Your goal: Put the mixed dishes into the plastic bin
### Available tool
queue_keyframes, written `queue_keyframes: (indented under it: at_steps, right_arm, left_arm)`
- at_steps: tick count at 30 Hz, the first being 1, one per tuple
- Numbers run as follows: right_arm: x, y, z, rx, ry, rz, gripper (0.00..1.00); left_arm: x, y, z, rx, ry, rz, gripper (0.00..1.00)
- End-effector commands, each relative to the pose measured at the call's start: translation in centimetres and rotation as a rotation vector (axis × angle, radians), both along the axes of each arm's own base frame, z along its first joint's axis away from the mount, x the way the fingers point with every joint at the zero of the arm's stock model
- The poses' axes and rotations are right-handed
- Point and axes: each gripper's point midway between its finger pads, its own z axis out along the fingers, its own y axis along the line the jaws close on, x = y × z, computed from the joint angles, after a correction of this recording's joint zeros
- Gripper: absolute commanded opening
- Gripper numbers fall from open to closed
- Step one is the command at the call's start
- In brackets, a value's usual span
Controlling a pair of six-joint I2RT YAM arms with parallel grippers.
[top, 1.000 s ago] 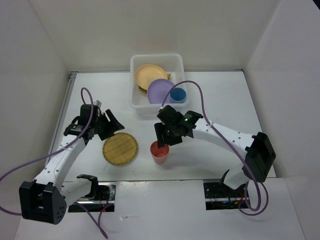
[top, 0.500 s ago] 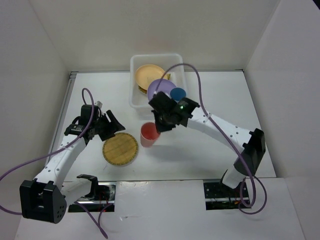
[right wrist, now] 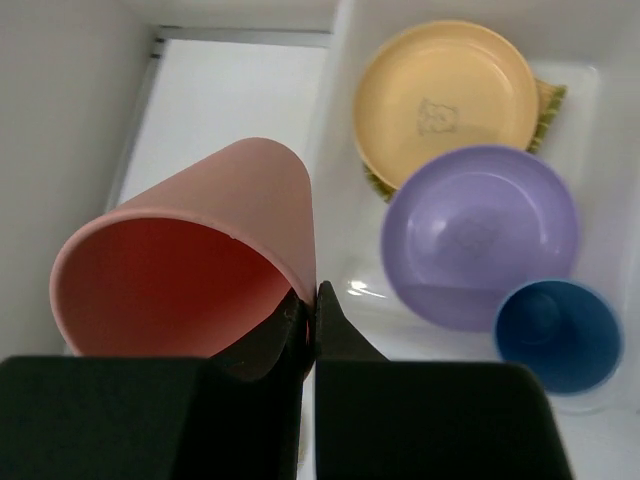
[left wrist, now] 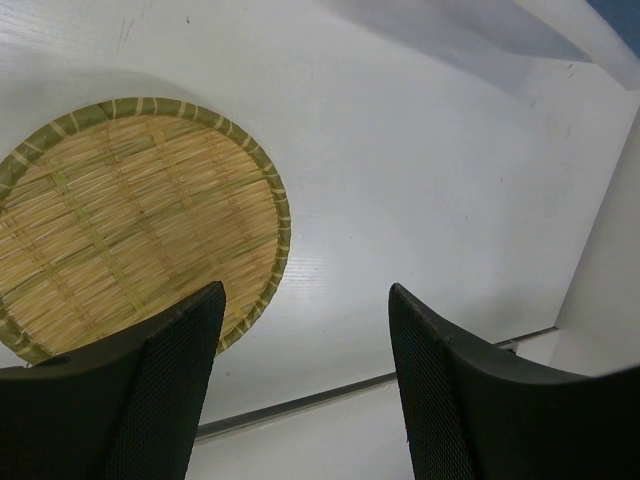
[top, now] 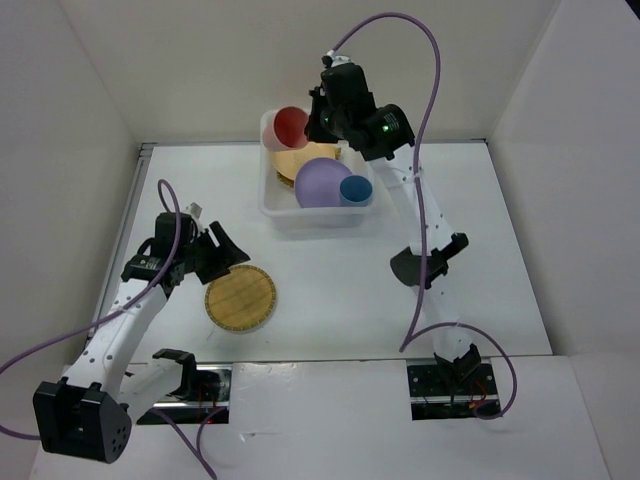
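White walls and tabletop surrounded the plastic bin (top: 300,216). You held the red cup (right wrist: 190,270) tilted above the bin's far-left corner, right gripper (right wrist: 312,300) pinching its wall, probably so it would drop inside. It looked smooth, tapered, mouth sideways. Your left gripper (left wrist: 305,298) hung spread over a woven plate (left wrist: 130,220), nearer you than the bin.

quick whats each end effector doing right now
Left end effector: open, holding nothing, near the woven plate.
Right end effector: closed on the rim of the red cup, held up near the plastic bin.
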Motion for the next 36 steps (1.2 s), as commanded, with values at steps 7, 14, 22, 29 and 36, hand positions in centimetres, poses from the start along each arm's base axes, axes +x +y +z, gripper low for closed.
queue_keyframes:
  at_steps: [7, 14, 22, 29, 36]
  right_arm:
    - [3.6, 0.1, -11.0, -0.117, 0.199, -0.025, 0.00]
    - [3.7, 0.6, -12.6, -0.122, 0.236, -0.015, 0.00]
    - [3.3, 1.7, -16.6, -0.180, 0.311, 0.003, 0.00]
    - [3.1, 1.4, -18.8, -0.239, 0.349, -0.018, 0.00]
    - [2.4, 1.7, -21.5, -0.306, 0.394, -0.010, 0.00]
  left_arm:
    - [-0.7, -0.1, 1.2, -0.012, -0.027, -0.013, 0.74]
    - [-0.7, -0.1, 0.9, -0.011, -0.018, -0.013, 0.74]
    - [-0.6, -0.4, 1.2, -0.020, -0.020, -0.033, 0.74]
    - [-0.7, -0.5, 1.2, -0.026, -0.019, -0.040, 0.74]
    - [-0.7, -0.5, 1.2, -0.026, -0.019, -0.040, 0.74]
